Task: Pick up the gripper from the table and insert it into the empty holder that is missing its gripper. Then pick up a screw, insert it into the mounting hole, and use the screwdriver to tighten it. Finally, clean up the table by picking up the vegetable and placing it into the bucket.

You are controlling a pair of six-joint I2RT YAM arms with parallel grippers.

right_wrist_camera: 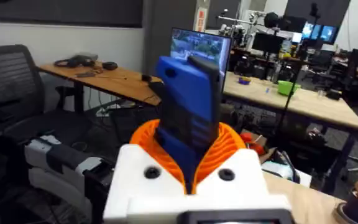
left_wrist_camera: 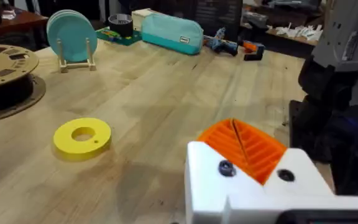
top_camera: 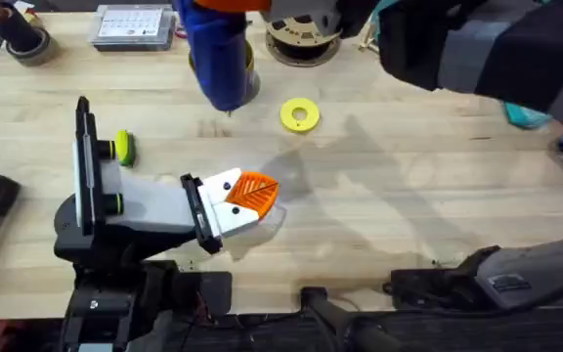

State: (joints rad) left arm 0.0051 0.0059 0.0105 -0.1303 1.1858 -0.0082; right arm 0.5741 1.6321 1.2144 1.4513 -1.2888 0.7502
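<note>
My right arm hangs large and dark under the overhead camera. Its gripper [top_camera: 225, 4] [right_wrist_camera: 188, 158] is shut on the blue screwdriver [top_camera: 217, 49] [right_wrist_camera: 189, 93], which is held upright over the back of the table [top_camera: 389, 196], bit down. The bucket [top_camera: 251, 74] is mostly hidden behind it. My left gripper [top_camera: 259, 192] [left_wrist_camera: 240, 144] rests low over the table's front left, shut, orange pads together. Both its white mounts [left_wrist_camera: 253, 186] carry pads, with two dark screw heads [left_wrist_camera: 225, 167] showing. A small yellow-green thing [top_camera: 124, 148], perhaps the vegetable, lies by the left arm.
A yellow ring [top_camera: 299, 114] [left_wrist_camera: 82, 137] lies mid-table, with a brown filament spool [top_camera: 301, 39] [left_wrist_camera: 2, 71] behind it. A clear parts box [top_camera: 133, 26] and a dark pot [top_camera: 22, 41] sit at the back left. Teal plates [left_wrist_camera: 72, 34] and a teal pouch [left_wrist_camera: 169, 32] stand farther off.
</note>
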